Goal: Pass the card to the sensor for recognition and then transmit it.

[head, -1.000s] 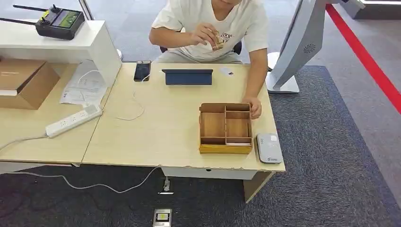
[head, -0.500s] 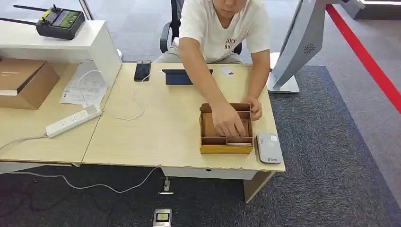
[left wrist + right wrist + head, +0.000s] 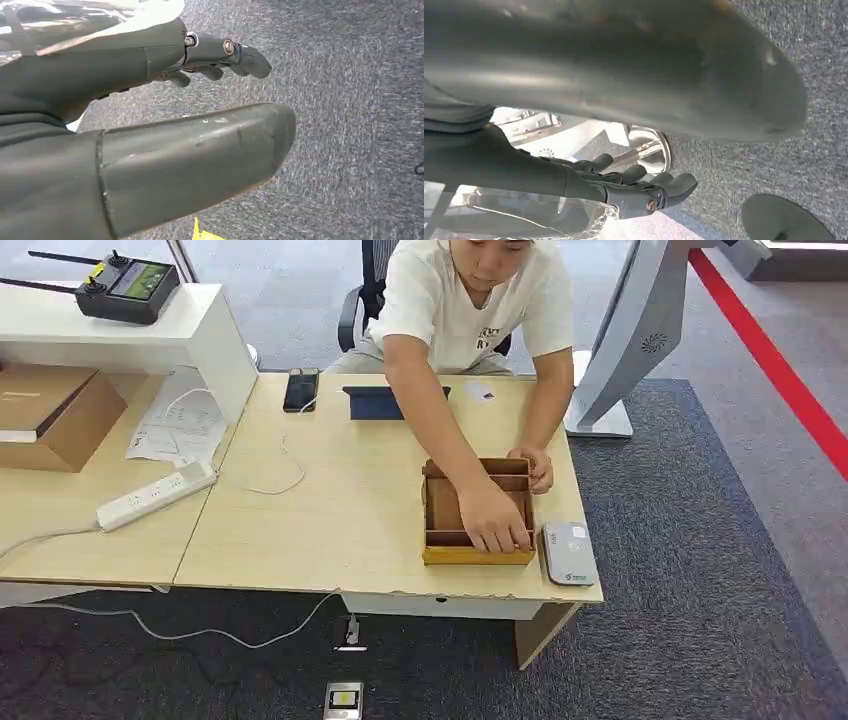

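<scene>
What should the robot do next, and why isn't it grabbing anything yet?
Probably wait. A person's hand is reaching into the wooden tray beside the grey sensor, so reaching in could bump it. The left hand and right hand hang over the carpet, holding nothing.

Brown wooden tray (image 3: 476, 556), grey-white sensor (image 3: 569, 552), pale wood table (image 3: 330, 510), dark grey carpet (image 3: 700, 570)
</scene>
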